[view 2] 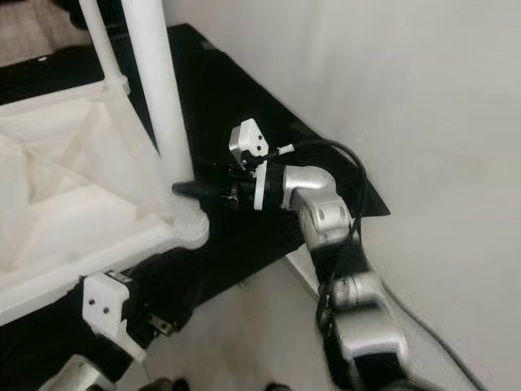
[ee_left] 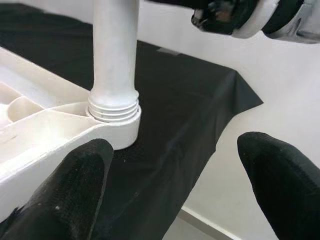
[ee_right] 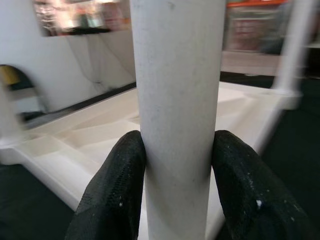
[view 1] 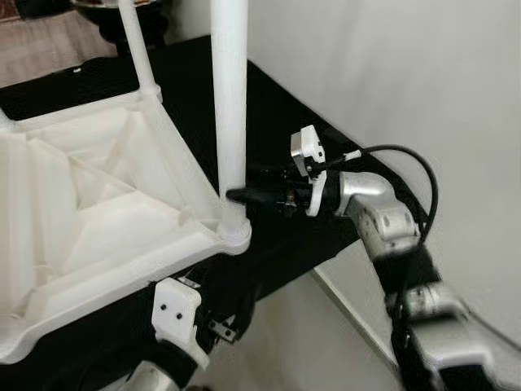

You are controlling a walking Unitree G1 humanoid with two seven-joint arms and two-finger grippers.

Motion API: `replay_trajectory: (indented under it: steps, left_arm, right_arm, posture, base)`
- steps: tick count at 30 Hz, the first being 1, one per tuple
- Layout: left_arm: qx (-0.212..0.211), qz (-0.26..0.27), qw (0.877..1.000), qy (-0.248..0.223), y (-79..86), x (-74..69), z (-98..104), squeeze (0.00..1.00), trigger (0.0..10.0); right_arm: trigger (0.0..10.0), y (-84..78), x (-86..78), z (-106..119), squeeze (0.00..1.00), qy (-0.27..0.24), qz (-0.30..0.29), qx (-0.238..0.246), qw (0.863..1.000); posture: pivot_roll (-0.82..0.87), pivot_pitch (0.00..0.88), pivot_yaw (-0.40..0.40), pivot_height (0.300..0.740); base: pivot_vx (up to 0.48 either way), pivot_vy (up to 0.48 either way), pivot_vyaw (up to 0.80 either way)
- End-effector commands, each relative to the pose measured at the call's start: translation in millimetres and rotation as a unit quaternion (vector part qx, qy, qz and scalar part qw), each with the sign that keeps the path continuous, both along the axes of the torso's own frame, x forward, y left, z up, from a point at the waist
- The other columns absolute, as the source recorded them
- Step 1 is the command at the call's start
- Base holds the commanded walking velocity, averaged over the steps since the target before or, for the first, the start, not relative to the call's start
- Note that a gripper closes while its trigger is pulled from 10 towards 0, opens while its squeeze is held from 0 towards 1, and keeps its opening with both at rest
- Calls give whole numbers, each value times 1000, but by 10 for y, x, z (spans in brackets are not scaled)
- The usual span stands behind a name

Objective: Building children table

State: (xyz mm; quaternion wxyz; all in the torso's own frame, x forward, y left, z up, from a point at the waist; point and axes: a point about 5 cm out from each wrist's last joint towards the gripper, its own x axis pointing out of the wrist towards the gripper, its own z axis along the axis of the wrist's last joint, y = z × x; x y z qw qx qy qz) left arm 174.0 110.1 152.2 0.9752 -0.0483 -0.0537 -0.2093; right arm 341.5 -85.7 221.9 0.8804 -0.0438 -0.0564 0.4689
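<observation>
A white plastic table top [view 1: 81, 212] lies upside down on a black cloth [view 1: 277, 114]. A white leg [view 1: 229, 98] stands upright in its near corner socket [view 1: 234, 232], with thread rings showing at the joint [ee_left: 114, 107]. My right gripper [view 1: 232, 195] reaches in from the right and is shut on this leg just above the socket, one black finger [ee_right: 112, 190] on each side. A second leg [view 1: 138, 45] stands at the far corner. My left gripper [ee_left: 180, 170] is open, low beside the near corner, holding nothing.
The black-covered surface ends just right of the near corner, with light floor [view 1: 309, 342] below. A white wall [view 1: 407, 73] rises close on the right. The right arm's black cable [view 1: 419, 163] loops above its wrist.
</observation>
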Motion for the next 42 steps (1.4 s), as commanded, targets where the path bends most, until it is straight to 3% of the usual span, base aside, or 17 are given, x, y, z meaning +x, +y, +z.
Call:
replay_trajectory:
  steps: [1, 2, 4, 9, 11, 13, 14, 18, 19, 24, 25, 26, 27, 28, 29, 33, 42]
  left_arm:
    - [4, -2, 1000, 9, 26, -13, -23, 0, 10000]
    - [5, -2, 1000, 9, 31, -5, -27, 0, 10000]
    - [6, -3, 1000, 10, 33, 0, -30, 0, 10000]
    - [7, -4, 1000, 10, 35, 18, -37, 0, 10000]
    - [7, 3, 1000, 7, 44, 35, -37, 0, 10000]
    - [7, 3, 1000, 7, 44, 35, -37, 0, 10000]
    - [7, 11, 1000, 5, 53, 44, -34, 0, 10000]
    - [7, 12, 1000, 4, 53, 45, -34, 0, 10000]
    - [9, 16, 1000, 3, 54, 39, -31, 0, 10000]
    - [11, 18, 1000, 3, 54, 33, -29, 0, 10000]
    - [19, 30, 999, -2, 60, 14, -16, 0, 10000]
    - [19, 30, 999, -2, 60, 14, -16, 0, 10000]
    - [22, 50, 998, -7, 71, -13, 13, 0, 10000]
    - [21, 71, 997, -10, 81, -52, 42, 0, 10000]
    - [19, 84, 996, -11, 87, -78, 63, 0, 10000]
    - [26, 100, 995, -13, 75, -154, 94, 0, 10000]
    - [32, 129, 991, 1, 64, -291, 97, 0, 10000]
  right_arm:
    - [0, -297, -49, -474, 0, 91, -226, -52, 968]
    - [0, -329, -104, -495, 0, 94, -269, -52, 957]
    - [0, -334, -126, -493, 0, 94, -279, -51, 954]
    - [0, -338, -58, -419, 0, 78, -284, -61, 954]
    - [0, -223, -35, -390, 0, 82, -262, -63, 959]
    - [0, -223, -35, -390, 0, 82, -262, -63, 959]
    - [10000, -78, -24, -379, 0, 85, -213, -53, 972]
    - [10000, -32, -27, -363, 0, 78, -196, -45, 977]
    - [10000, -13, 32, -278, 1000, 61, -157, -20, 985]
    - [10000, -4, 45, -204, 1000, 50, -142, -4, 989]
    - [10000, -22, 91, -69, 1000, 35, -100, 6, 994]
    - [10000, -22, 91, -69, 1000, 35, -100, 6, 994]
    - [10000, -55, 128, 59, 976, 14, -36, -8, 999]
    - [10000, -113, 154, 145, 0, -9, 20, -39, 999]
    - [10000, -164, 168, 195, 0, -24, 56, -61, 996]
    - [10000, -246, 258, 290, 0, -24, 78, -76, 994]
    - [10000, -170, 389, 444, 0, -31, 117, -103, 987]
  posture:
    - [12, 222, -11, 740]
    - [10, 216, -8, 740]
    - [10, 216, -8, 740]
    - [5, 204, -17, 740]
    - [11, 196, -23, 740]
    - [11, 196, -23, 740]
    - [12, 194, -22, 740]
    - [15, 191, -26, 740]
    - [19, 188, -29, 740]
    - [20, 187, -28, 740]
    - [26, 190, -33, 740]
    - [26, 190, -33, 740]
    - [26, 193, -32, 740]
    - [25, 193, -31, 740]
    - [26, 194, -31, 740]
    - [38, 201, -32, 740]
    - [61, 217, -27, 740]
  base:
    - [0, 0, 0]
    - [0, 0, 0]
    - [0, 0, 0]
    - [0, 0, 0]
    - [0, 0, 0]
    - [0, 0, 0]
    - [0, 0, 0]
    - [0, 0, 0]
    - [0, 0, 0]
    - [0, 0, 0]
    - [0, 0, 0]
    - [0, 0, 0]
    - [0, 0, 0]
    - [0, 0, 0]
    - [0, 0, 0]
    - [0, 0, 0]
    - [0, 0, 0]
